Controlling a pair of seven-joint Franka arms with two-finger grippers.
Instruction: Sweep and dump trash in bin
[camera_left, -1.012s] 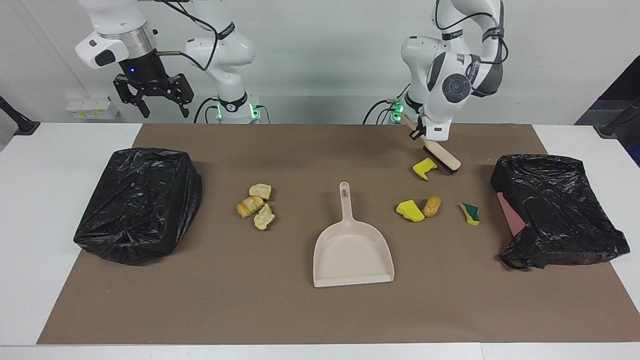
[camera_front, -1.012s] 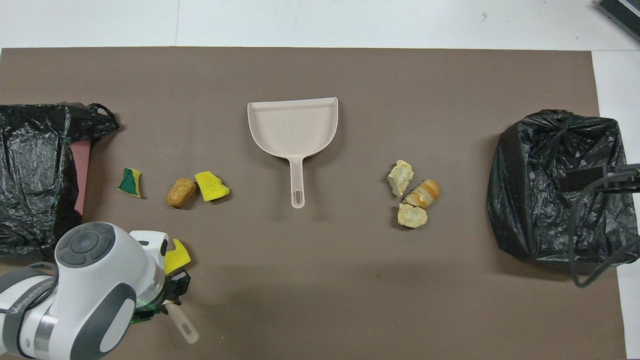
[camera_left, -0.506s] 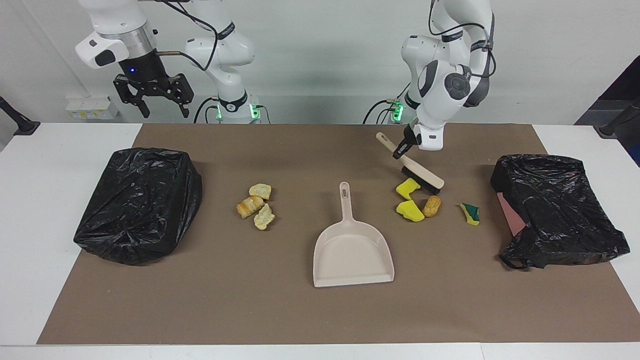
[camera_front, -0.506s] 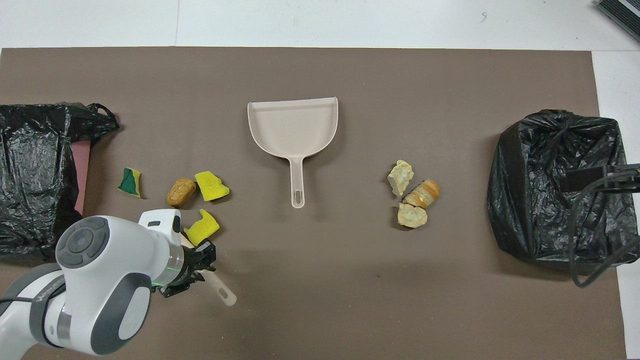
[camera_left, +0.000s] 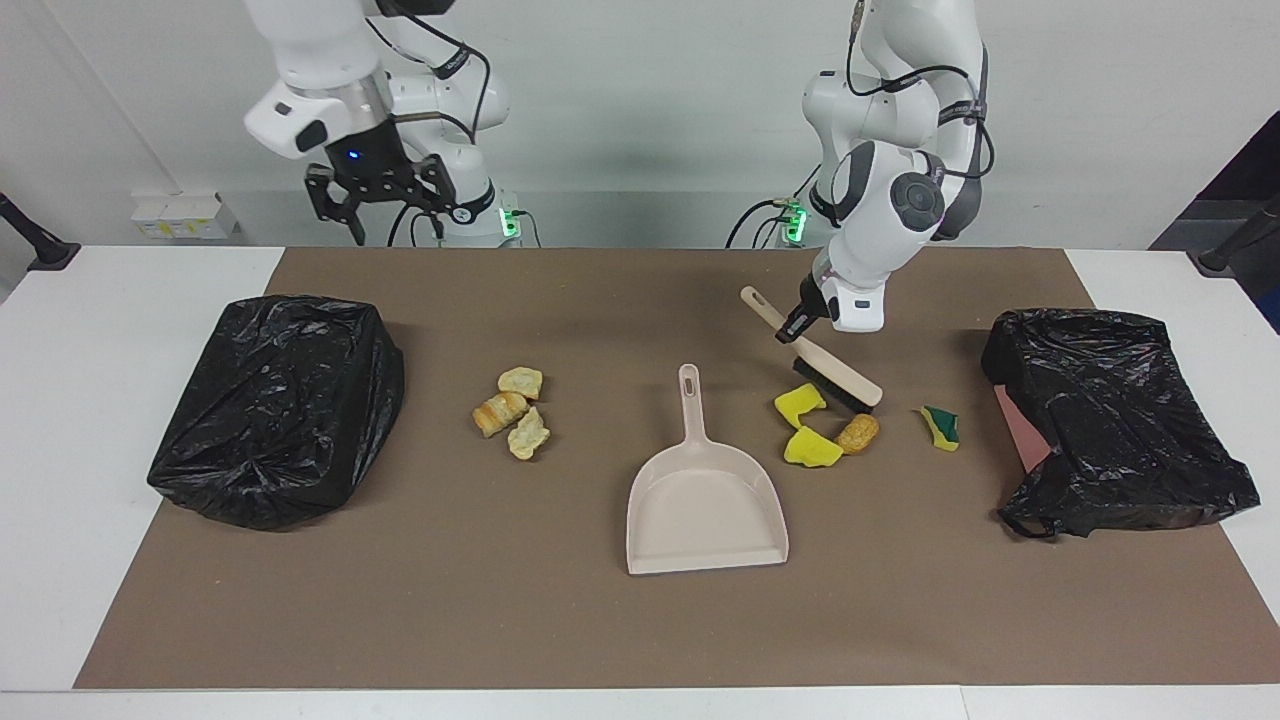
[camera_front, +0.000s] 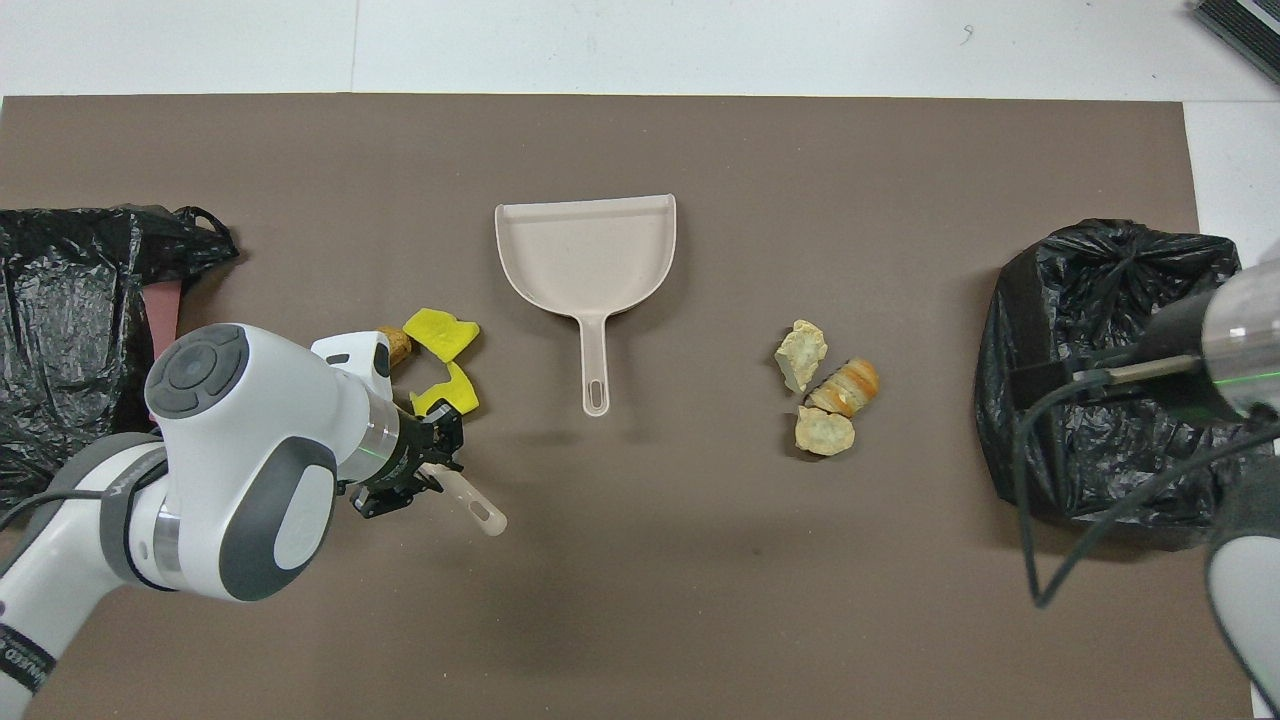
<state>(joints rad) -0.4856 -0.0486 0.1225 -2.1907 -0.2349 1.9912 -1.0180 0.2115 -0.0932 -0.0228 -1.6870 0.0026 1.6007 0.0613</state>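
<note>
Brush (camera_left: 838, 374) has def moved vs a sec ago: the left gripper (camera_left: 790, 328), fingers pinched tight on the handle, dragged it away from the robots and toward the dustpan (camera_left: 706, 500). The curved yellow sponge chunk (camera_left: 799, 404) that sat alone up by the bristles got shoved along and is now bunched w/ the other yellow chunk (camera_left: 812, 448) and the tan bread-like lump (camera_left: 858, 433), which shifted a bit too. So imo the first sweep stroke is working, pile is forming just beside the dustpan's handle side, but nothing's in the pan yet. The yellow-green sponge piece (camera_left: 940, 427) got missed, sits apart toward the left arm's end near the black bag (camera_left: 1115, 420).

Right gripper (camera_left: 372, 198) also changed: swung in a bit toward the middle, now up in the air over the other black bag, fingers spread wide, holding nothing. Prob heading for the dustpan, just a guess tho.

Other trash, two pale crusty pieces (camera_left: 521, 381) and a brown striped roll (camera_left: 498, 412), hasn't budged, lying between the dustpan and the second black bag (camera_left: 280, 405).

Materials: sponges look soft, porous, ragged-cut, so light and easy to push. Bread bits lumpy, crusty. Dustpan is smooth beige plastic, flat scoop w/ slim handle and hang-hole. Brush same beige, short black bristles. Bags crinkly and shiny, brown mat (camera_left: 560, 620) matte.
</note>
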